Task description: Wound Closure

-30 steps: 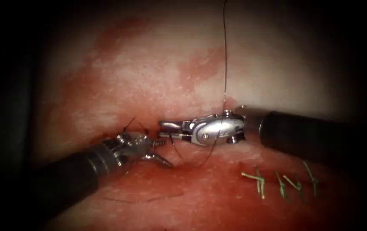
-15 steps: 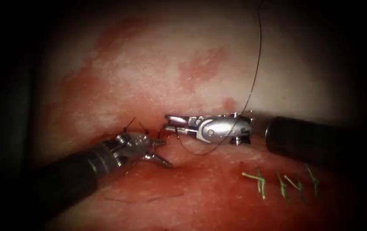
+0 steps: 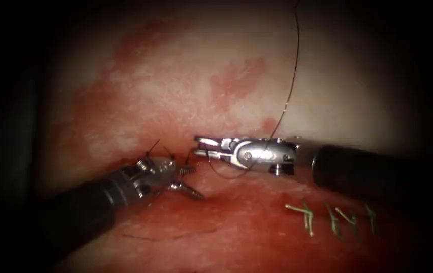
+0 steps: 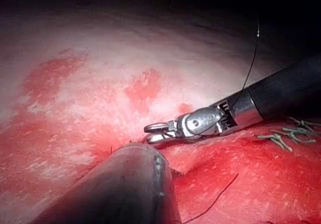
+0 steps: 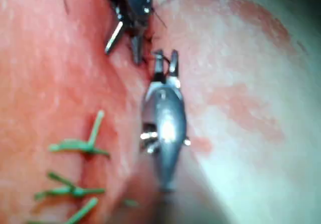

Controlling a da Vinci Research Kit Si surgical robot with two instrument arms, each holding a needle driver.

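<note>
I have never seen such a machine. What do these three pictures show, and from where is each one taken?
It is a surgical practice robot with two thin arms. One picture looks down from above; the other two come from cameras near each arm's wrist. The reddish surface is pork tissue with a cut. The left tool and the right tool both have open fingers and seem to grip nothing. Dark thread drapes over the right tool. Green thread ends lie further right.

Beside my right hand [image 3: 202,146], the thin dark thread [image 3: 291,76] runs off the endoscope view's upper edge. Whether either of my hands holds the needle, I can't tell.
</note>
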